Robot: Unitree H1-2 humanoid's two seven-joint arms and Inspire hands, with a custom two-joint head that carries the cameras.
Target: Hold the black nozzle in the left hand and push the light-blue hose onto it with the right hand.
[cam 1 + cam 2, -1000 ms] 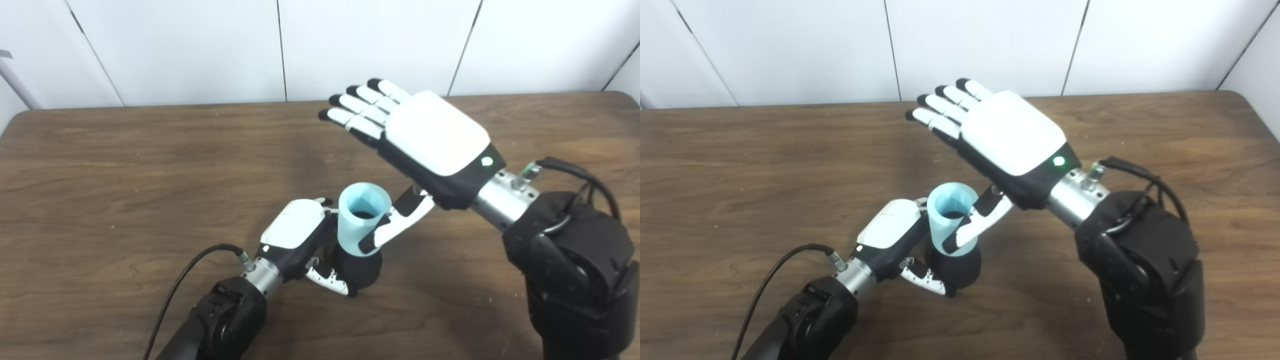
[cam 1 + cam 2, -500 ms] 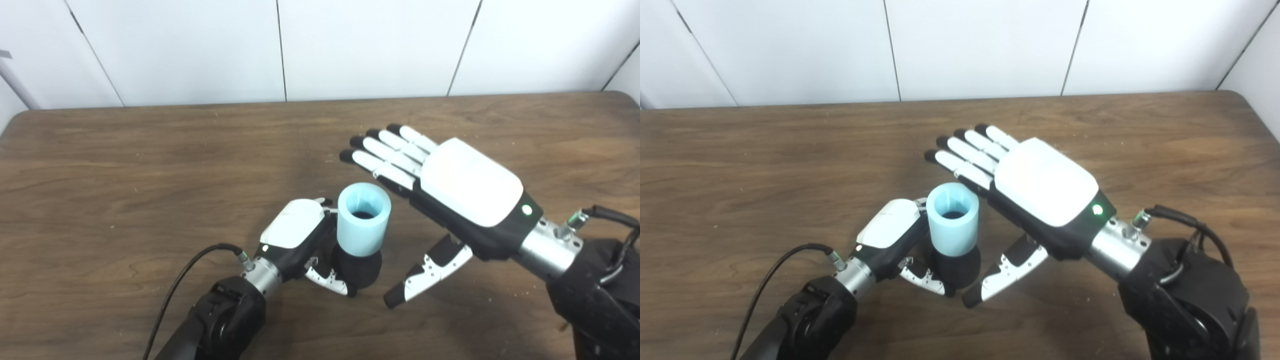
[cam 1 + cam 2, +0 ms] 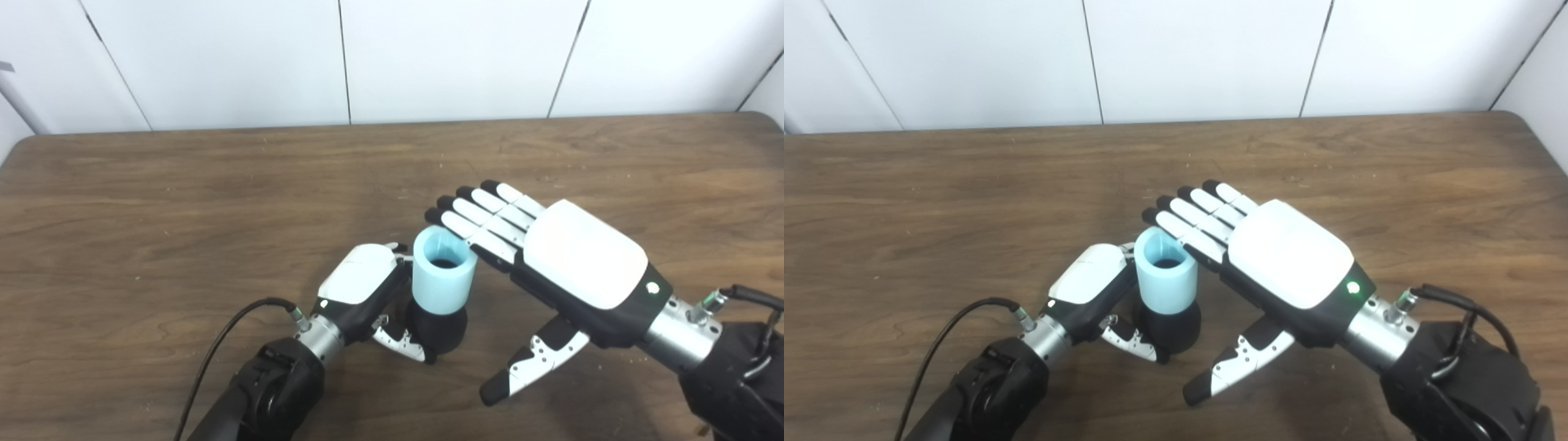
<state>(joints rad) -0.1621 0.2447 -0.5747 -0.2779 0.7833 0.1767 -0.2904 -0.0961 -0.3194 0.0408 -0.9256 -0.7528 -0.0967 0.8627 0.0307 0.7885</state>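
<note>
The right hand [image 3: 576,263], flat and spread, is coming down onto the blue hose [image 3: 442,278], to push it onto the black nozzle [image 3: 438,327] that the left hand [image 3: 367,294] is gripping.

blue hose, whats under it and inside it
Under the hose sits the black nozzle, held by the left robot hand. Inside, only a dark patch at the bottom shows; how far the nozzle reaches in is hidden by the hose wall.

A brown wooden table [image 3: 153,202] stands before white wall panels [image 3: 245,61].
</note>
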